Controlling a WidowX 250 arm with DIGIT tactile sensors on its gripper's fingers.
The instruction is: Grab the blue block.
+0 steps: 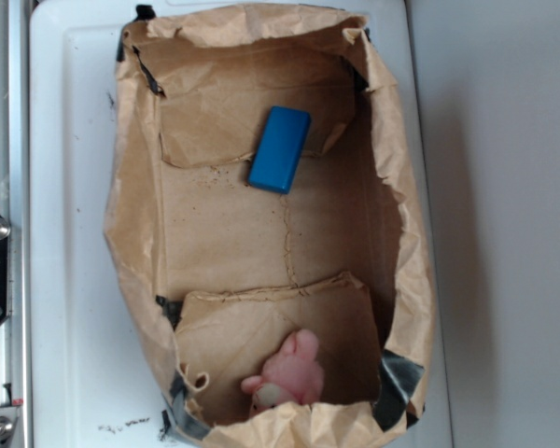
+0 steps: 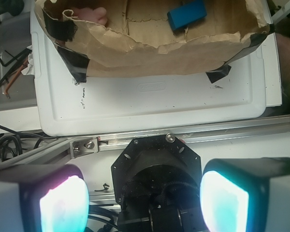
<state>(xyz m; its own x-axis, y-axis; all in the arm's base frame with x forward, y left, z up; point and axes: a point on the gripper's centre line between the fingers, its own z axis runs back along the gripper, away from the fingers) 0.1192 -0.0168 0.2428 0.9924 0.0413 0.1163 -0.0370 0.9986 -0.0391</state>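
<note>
The blue block (image 1: 280, 149) lies flat on the floor of a brown paper bag (image 1: 131, 233) that is spread open like a tray, in the upper half of the exterior view, tilted a little off the bag's long axis, its upper end resting on a folded paper flap and its lower end on the bare floor. Left to right in the exterior view: a metal rail (image 1: 0, 224) with bolts runs down the left edge; next a white tray (image 1: 75, 187) carries the bag; the bag's crumpled left wall rises, with black tape (image 1: 145, 65) at its corners; the block sits near the middle, toward the top; the pink plush toy (image 1: 289, 373) lies at the bottom end on another folded flap, well apart from the block; the bag's right wall closes it in, and pale grey surface lies beyond. In the wrist view the bag hangs at the top of frame: plush at the left, block (image 2: 187, 14) right of centre, both behind the torn paper rim. Below is the white tray (image 2: 150, 104), then the metal rail (image 2: 193, 137). The gripper (image 2: 144, 200) fills the bottom, its two pads (image 2: 63, 205) glowing teal at far left and right, spread wide with nothing between them, well clear of the bag and the block.
</note>
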